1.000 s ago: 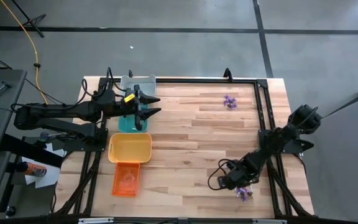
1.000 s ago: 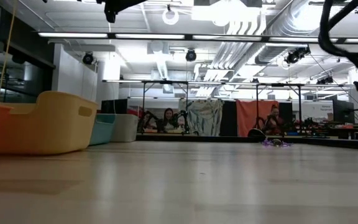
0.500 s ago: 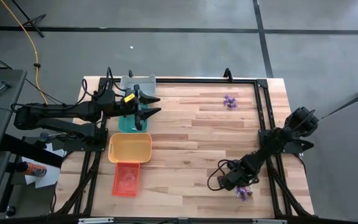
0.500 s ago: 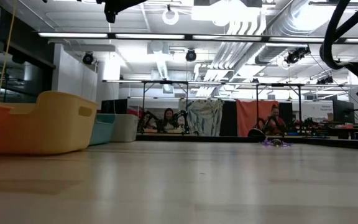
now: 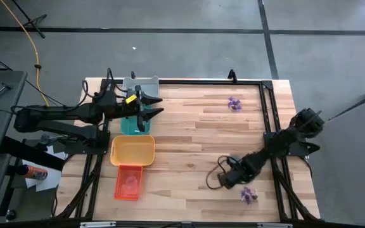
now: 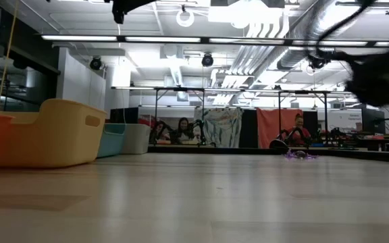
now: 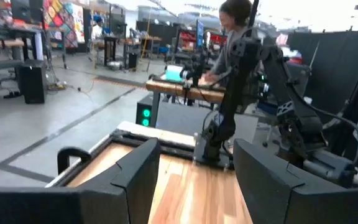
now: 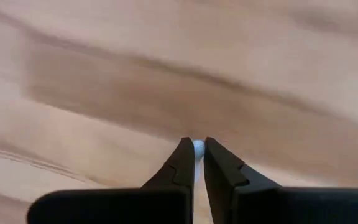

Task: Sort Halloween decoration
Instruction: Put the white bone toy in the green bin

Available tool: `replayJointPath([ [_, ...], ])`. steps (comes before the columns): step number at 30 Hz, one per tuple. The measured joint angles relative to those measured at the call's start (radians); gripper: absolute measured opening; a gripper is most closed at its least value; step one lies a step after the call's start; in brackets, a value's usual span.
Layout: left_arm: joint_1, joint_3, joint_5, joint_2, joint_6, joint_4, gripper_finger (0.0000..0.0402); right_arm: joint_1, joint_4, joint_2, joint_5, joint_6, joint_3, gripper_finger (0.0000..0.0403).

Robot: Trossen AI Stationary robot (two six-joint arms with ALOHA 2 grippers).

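Observation:
Tiny purple Halloween trinkets lie in two small heaps on the wooden table: one near the front right point(image 5: 248, 195), one at the far right point(image 5: 234, 103) point(image 6: 299, 154). My right gripper point(image 5: 222, 180) point(image 8: 196, 163) points down at the table just left of the near heap, shut on a tiny whitish trinket point(image 8: 198, 148). My left gripper point(image 5: 155, 106) point(image 7: 194, 180) hangs open and level above the teal tray point(image 5: 130, 126), with nothing between its fingers. My right gripper pinches the whitish trinket point(image 8: 198, 147) between the very tips of its two fingers point(image 8: 182, 163), coming from above and pointing down. Only a small round bit of it shows between the tips. Whether it is clear of the table I cannot tell.
Four trays stand in a row along the table's left side: grey point(image 5: 139, 83) at the far end, then teal, yellow point(image 5: 132, 151) and orange point(image 5: 128, 182). A black frame point(image 5: 266, 107) borders the table. People sit in the room beyond the table.
My right gripper has gone a short way toward the table's left edge, away from the near purple heap, and has turned somewhat. The heap stays where it was. The left arm has kept still.

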Motion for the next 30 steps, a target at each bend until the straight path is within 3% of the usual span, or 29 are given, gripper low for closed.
replayJointPath([
  [4, 0.017, 0.001, -0.005, -0.025, -0.001, 0.002, 0.0193, -0.072, -0.029, -0.024, 0.093, -0.214, 0.059, 0.0004],
  [8, 0.03, 0.001, -0.031, -0.077, -0.002, 0.022, 0.0193, -0.188, -0.009, -0.069, 0.245, -0.525, 0.11, 0.0002],
  [14, 0.055, 0.001, -0.08, -0.153, -0.017, 0.021, 0.0193, -0.37, 0.132, -0.145, 0.304, -1.013, 0.154, 0.0001],
  [18, 0.061, 0.001, -0.081, -0.187, -0.061, 0.021, 0.0193, -0.469, 0.285, -0.184, 0.277, -1.274, 0.153, 0.0001],
  [22, 0.06, 0.001, -0.08, -0.207, -0.102, 0.019, 0.0193, -0.559, 0.444, -0.207, 0.158, -1.494, 0.152, 0.0001],
  [26, 0.06, 0.001, -0.057, -0.207, -0.163, 0.008, 0.0193, -0.647, 0.613, -0.209, 0.006, -1.576, 0.152, 0.0001],
  [30, 0.059, 0.001, -0.025, -0.191, -0.182, 0.002, 0.0193, -0.714, 0.782, -0.205, -0.082, -1.596, 0.152, 0.0001],
])
